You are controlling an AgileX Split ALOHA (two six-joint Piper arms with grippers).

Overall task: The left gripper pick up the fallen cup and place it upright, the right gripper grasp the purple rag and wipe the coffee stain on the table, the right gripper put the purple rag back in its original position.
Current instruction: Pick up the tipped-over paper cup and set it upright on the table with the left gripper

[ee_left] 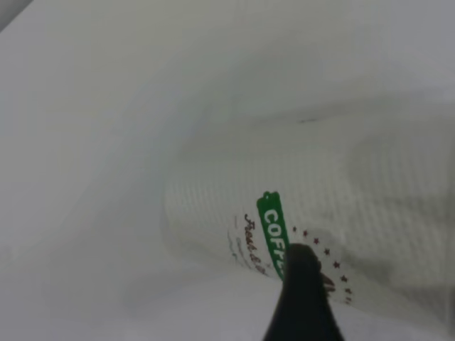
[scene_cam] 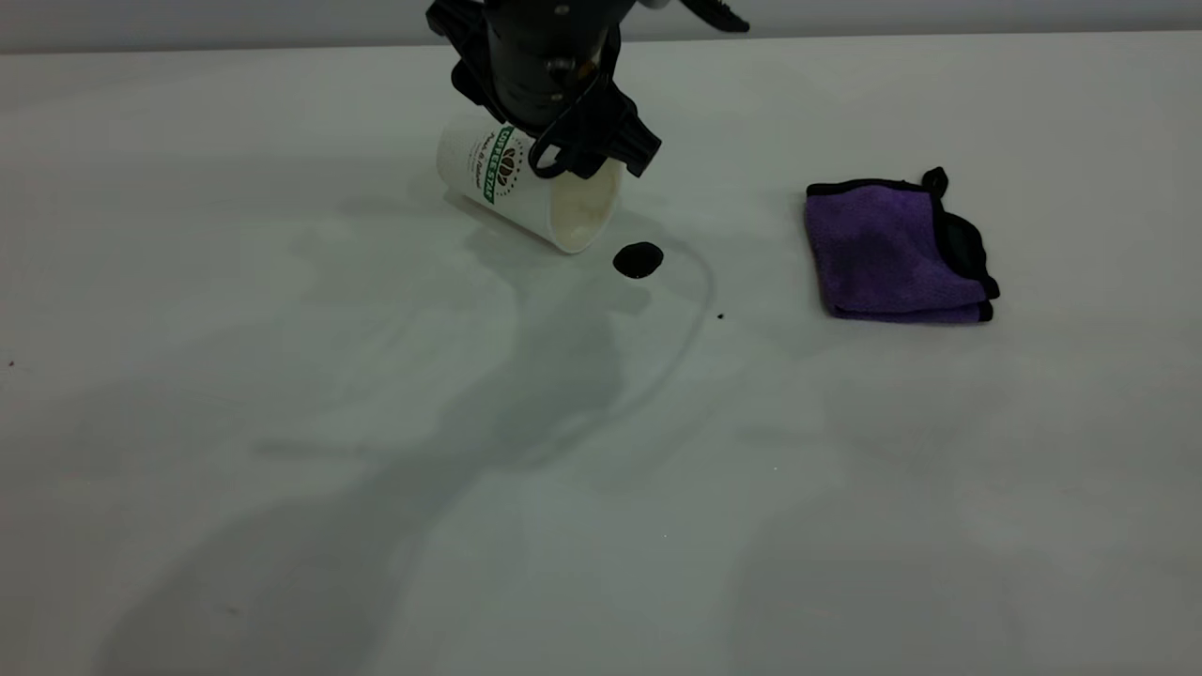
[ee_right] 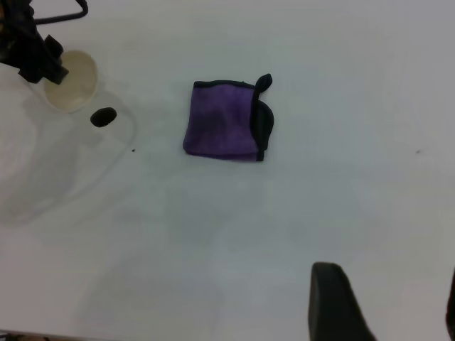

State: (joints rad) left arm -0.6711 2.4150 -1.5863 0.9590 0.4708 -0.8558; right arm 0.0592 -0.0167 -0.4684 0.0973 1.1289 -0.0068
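Note:
The fallen cup (scene_cam: 526, 192) lies on its side on the table (scene_cam: 376, 469), its cream mouth turned toward the coffee stain (scene_cam: 639, 260) just beside the rim. My left gripper (scene_cam: 592, 155) comes down from above and is open over the cup near its mouth. In the left wrist view one black finger (ee_left: 302, 291) shows in front of the ribbed wall of the cup (ee_left: 234, 213) by the green logo; the other finger is hidden. The purple rag (scene_cam: 892, 249) lies folded to the right, untouched. My right gripper (ee_right: 391, 312) is open and empty, high above bare table, well away from the rag (ee_right: 224, 121).
A tiny black speck (scene_cam: 720, 316) lies right of the stain. A faint curved shadow (scene_cam: 690, 329) arcs across the table below the stain. The table's far edge (scene_cam: 939, 38) meets a grey wall.

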